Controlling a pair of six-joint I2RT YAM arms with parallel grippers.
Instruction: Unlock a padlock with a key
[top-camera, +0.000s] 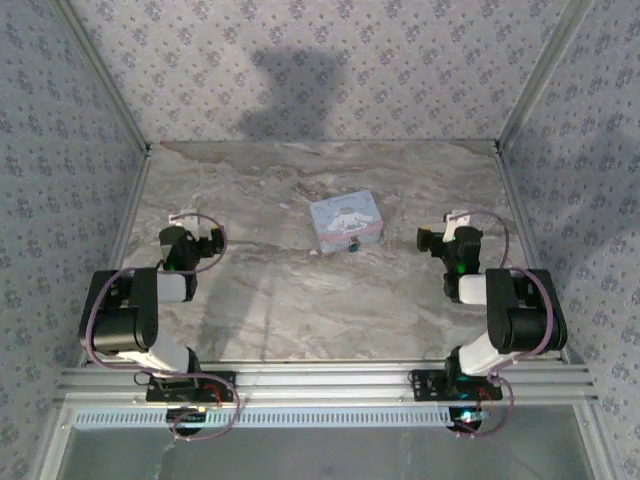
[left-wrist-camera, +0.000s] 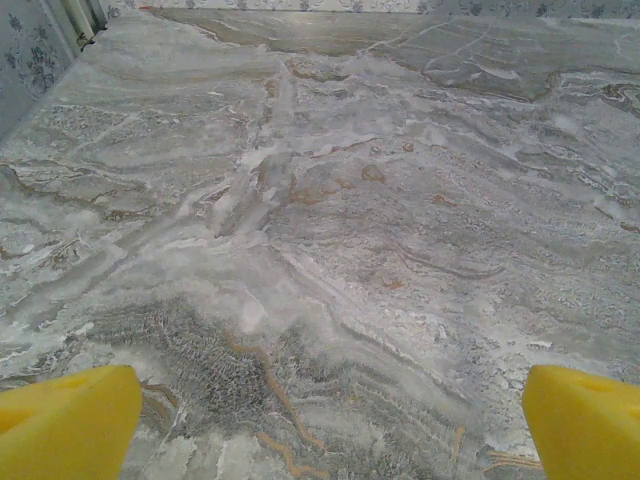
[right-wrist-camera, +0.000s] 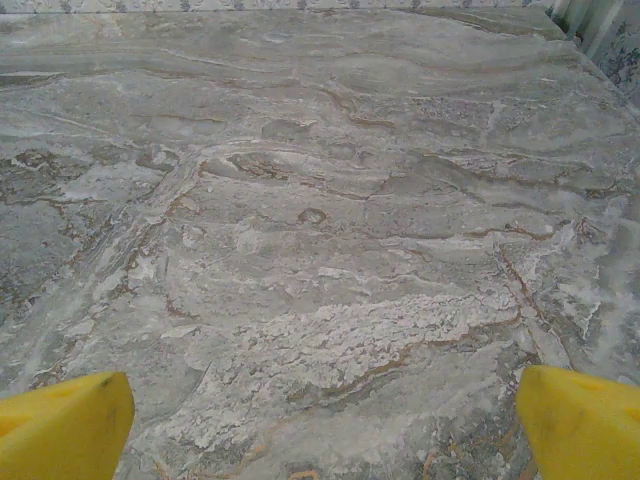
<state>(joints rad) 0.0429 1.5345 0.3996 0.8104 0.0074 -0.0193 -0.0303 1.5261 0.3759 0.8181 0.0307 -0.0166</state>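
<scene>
The padlock (top-camera: 353, 244) is a tiny blue speck hanging on the front of a pale blue tin (top-camera: 346, 219) at mid-table. A small pale bit (top-camera: 315, 252) lies just off the tin's front left corner; it is too small to tell whether it is the key. My left gripper (top-camera: 183, 223) hovers low at the table's left and is open, its yellow fingertips (left-wrist-camera: 65, 425) far apart over bare marble. At the right, my right gripper (top-camera: 456, 224) is open too, with yellow fingertips (right-wrist-camera: 580, 425) wide apart and nothing between them.
The marble table (top-camera: 300, 300) is boxed in by patterned walls on the left, back and right. An aluminium rail (top-camera: 320, 380) runs along the near edge by the arm bases. The tin stands between the two grippers, slightly farther back.
</scene>
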